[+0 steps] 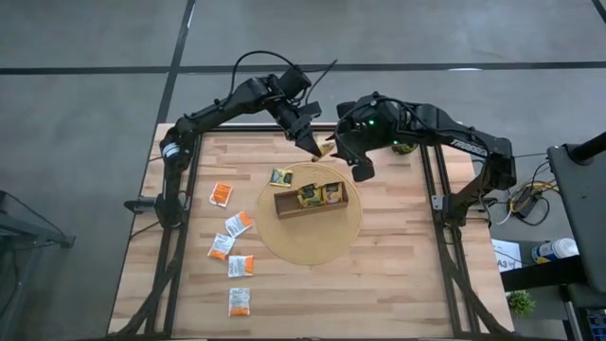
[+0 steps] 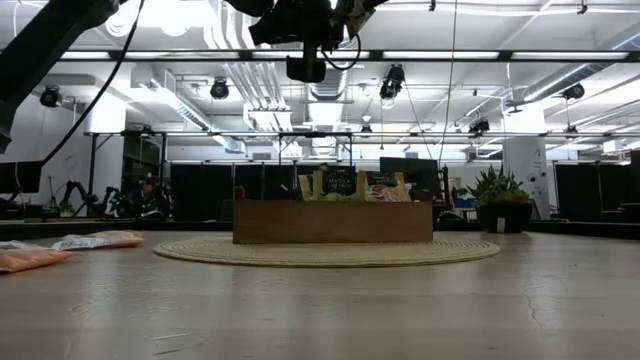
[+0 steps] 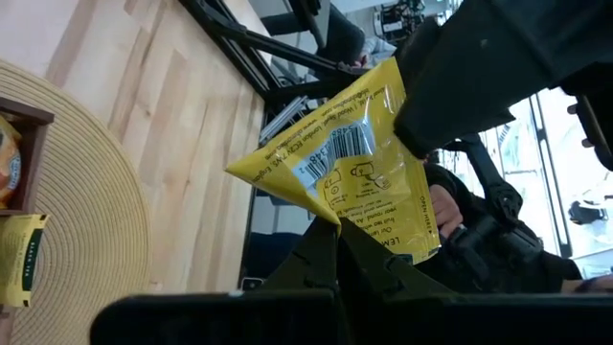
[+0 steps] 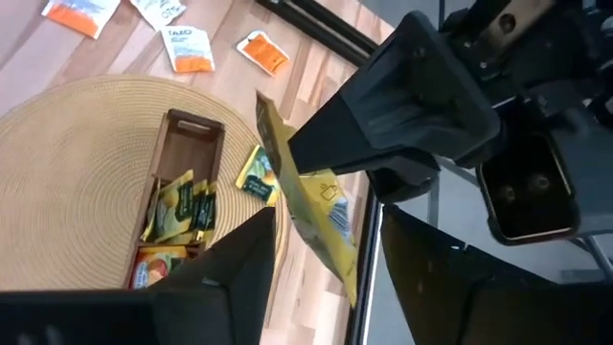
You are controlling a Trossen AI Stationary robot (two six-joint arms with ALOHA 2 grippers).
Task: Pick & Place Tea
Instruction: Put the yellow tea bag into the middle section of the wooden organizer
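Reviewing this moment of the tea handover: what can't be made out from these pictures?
- High view: the yellow sachet is mostly covered by the left hand and right hand.
- Low view: both hands are cut off by the top edge; the sachet is not shown.
- Left wrist view: the sachet's small print is too small to read.
- Right wrist view: the tray's near end is hidden by the hand's own fingers.

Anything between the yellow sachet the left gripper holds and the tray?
Nothing visible. The left gripper holds the yellow sachet beyond the wooden tray; the right gripper is closing around the sachet, not between them.
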